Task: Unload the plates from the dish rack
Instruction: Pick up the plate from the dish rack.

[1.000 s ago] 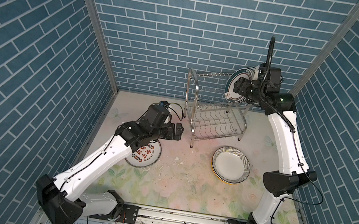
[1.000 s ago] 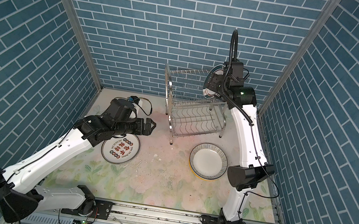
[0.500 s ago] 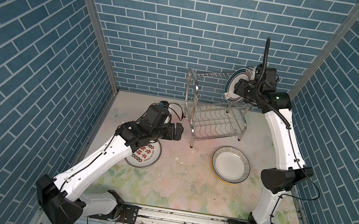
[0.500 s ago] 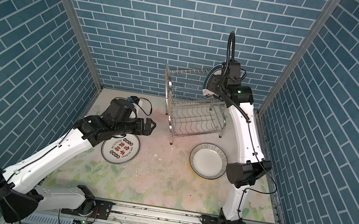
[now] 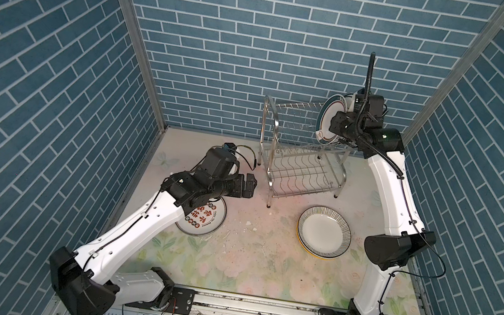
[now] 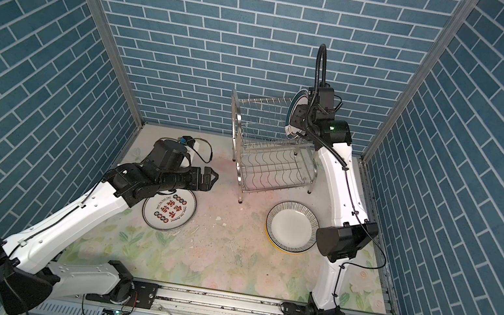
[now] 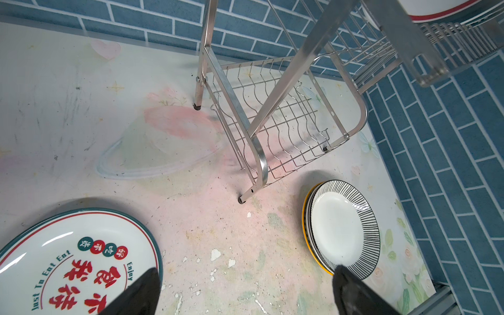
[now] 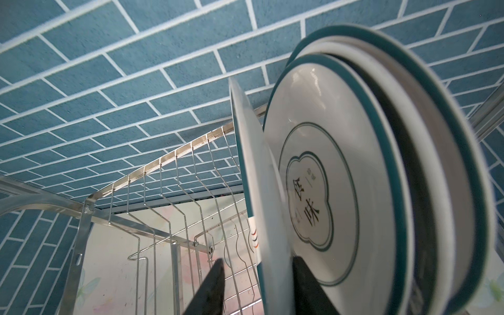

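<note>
The dish rack (image 5: 298,159) (image 6: 265,153) stands at the back of the table. Several green-banded plates (image 5: 330,119) (image 6: 293,113) stand upright at the right end of its upper tier. My right gripper (image 8: 257,261) straddles the lower rim of the front plate (image 8: 253,169). One finger (image 8: 302,275) sits between that plate and the plate with dark characters (image 8: 327,163). The other finger (image 8: 212,281) stands a little off the plate's front face, so the jaws are open. My left gripper (image 5: 249,185) (image 7: 245,272) hovers wide open and empty, left of the rack.
A red-lettered plate (image 5: 201,219) (image 7: 68,261) lies flat under my left arm. A black-striped plate (image 5: 324,235) (image 7: 343,226) lies in front of the rack on a yellow-edged one. The rack's lower wavy-wire shelf (image 7: 272,131) holds nothing. Brick walls enclose three sides.
My right gripper's jaws have narrowed around the front plate's rim, and the right wrist has shifted slightly. The left arm has stayed still.
</note>
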You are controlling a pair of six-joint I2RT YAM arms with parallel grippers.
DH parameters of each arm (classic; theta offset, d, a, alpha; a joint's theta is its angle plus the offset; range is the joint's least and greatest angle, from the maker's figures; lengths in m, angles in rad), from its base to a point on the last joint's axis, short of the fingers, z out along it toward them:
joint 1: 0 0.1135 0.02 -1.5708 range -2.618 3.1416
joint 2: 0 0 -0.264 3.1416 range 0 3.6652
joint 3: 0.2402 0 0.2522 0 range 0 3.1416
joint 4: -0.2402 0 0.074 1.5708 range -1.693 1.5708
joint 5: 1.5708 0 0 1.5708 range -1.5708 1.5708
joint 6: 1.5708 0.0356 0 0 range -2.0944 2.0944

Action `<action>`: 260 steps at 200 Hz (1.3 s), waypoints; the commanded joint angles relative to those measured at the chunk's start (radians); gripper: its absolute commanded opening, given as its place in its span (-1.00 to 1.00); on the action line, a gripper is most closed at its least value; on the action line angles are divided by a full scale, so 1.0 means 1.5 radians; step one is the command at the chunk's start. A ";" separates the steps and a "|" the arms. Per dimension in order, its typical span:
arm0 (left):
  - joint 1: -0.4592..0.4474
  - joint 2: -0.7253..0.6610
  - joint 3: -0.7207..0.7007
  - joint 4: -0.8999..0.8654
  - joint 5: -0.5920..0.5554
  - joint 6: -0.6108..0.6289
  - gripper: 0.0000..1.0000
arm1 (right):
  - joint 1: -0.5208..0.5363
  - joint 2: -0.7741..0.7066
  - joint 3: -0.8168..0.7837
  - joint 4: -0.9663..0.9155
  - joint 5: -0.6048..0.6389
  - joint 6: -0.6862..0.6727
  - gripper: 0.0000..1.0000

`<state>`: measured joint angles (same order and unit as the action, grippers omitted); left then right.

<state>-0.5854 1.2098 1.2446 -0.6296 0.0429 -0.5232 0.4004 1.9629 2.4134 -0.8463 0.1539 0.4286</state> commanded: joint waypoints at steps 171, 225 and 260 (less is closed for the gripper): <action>0.011 -0.028 -0.042 0.016 0.010 -0.013 0.99 | 0.015 -0.007 -0.056 0.089 0.007 -0.074 -0.76; 0.013 -0.025 -0.052 0.031 0.019 -0.020 0.99 | 0.015 -0.038 -0.089 0.111 0.000 -0.110 -0.79; 0.013 -0.021 -0.054 0.035 0.023 -0.021 0.99 | 0.018 -0.073 -0.144 0.160 -0.001 -0.130 -0.80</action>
<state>-0.5735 1.1820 1.1790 -0.5911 0.0711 -0.5507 0.4004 1.9110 2.2543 -0.6800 0.2314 0.3054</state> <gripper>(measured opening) 0.994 0.104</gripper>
